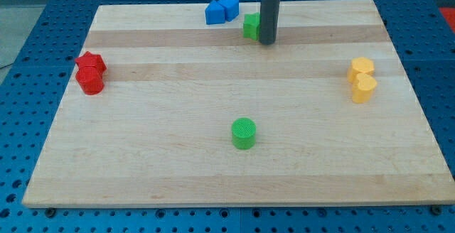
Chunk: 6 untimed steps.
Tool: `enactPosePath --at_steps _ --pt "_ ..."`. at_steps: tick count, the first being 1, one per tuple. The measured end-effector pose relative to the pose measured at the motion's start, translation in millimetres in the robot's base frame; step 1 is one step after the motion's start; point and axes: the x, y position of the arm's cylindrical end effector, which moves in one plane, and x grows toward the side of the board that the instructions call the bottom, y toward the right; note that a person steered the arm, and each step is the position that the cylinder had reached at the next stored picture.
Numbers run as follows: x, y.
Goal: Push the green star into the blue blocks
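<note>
Tip (267, 42) touching green star (250, 25), right side

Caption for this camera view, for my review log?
My tip sits right of the green star, near the blue blocks; green cylinder stands apart.

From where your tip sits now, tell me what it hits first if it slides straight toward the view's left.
My tip would meet the green star first, seemingly already touching its right side. Beyond it lie the blue blocks, though depth is uncertain.
</note>
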Motion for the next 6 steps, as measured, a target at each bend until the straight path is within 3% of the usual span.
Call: enactPosePath --at_steps 1,2,3,4,5,6 --pt "15.5 -54.4" --pt "-23.0 -63.8" --pt "-47.4 -33.2" --pt "-43.4 -23.3" --pt "-7.7 -23.7" --pt "-10.7 7.8"
